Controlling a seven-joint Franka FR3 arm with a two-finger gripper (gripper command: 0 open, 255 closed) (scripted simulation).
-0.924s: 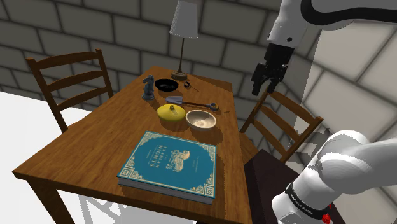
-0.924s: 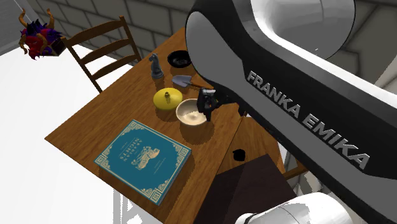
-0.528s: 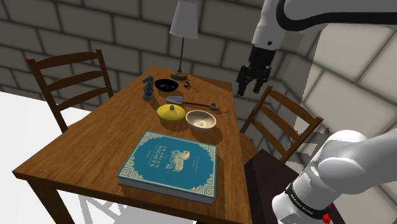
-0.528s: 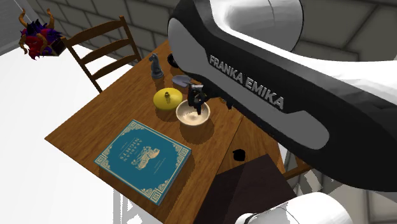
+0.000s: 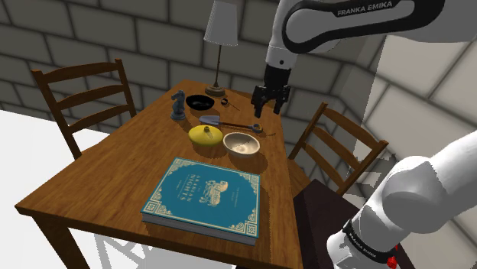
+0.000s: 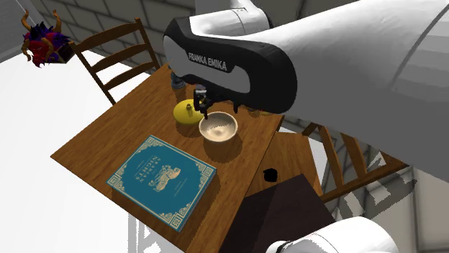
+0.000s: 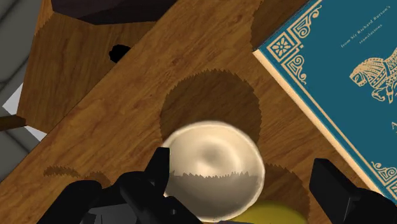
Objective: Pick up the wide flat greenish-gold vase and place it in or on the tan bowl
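Note:
The greenish-gold vase (image 5: 206, 137) is wide and flat with a small neck, and it stands mid-table. Touching or almost touching it, on the shoulder view's right, is the tan bowl (image 5: 241, 143). My black gripper (image 5: 267, 109) hangs open in the air above the table's far right part, holding nothing. In the second exterior view the gripper (image 6: 201, 111) appears over the vase (image 6: 186, 112) and the bowl (image 6: 218, 127). Seen from the wrist, the bowl (image 7: 213, 167) lies below the open gripper (image 7: 242, 164), and a sliver of the vase (image 7: 280, 213) peeks out beside it.
A large teal book (image 5: 202, 197) lies on the near part of the wooden table (image 5: 99, 168). At the far end stand a lamp (image 5: 222, 30), a dark chess knight (image 5: 178, 105), a black dish (image 5: 200, 101) and a trowel-like tool (image 5: 229, 122). Chairs (image 5: 336, 149) flank the table.
The arm has swung toward the shoulder view's left, carrying the gripper from above the right chair to above the table near the bowl. The fingers stayed open. Nothing on the table moved.

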